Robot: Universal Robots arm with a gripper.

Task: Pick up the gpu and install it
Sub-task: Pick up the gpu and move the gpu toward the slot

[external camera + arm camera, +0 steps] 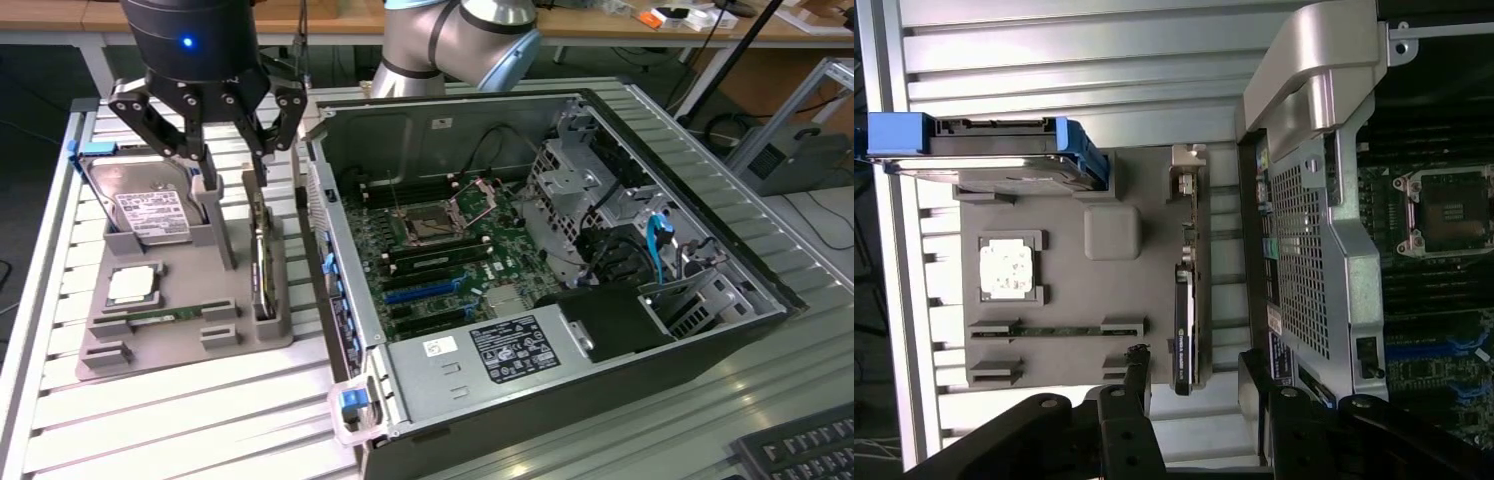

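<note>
Tray (150,352): hard drive (147,210), processor chip (134,285), memory stick (167,315), gpu (267,262) on edge
Tool (234,176): open, above gpu
Case (350,130): open, motherboard (447,262) inside

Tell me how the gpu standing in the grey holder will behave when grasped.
The gpu is a thin board, probably stiff and light. Standing on edge in the grey holder, it may tip if pushed sideways.
</note>
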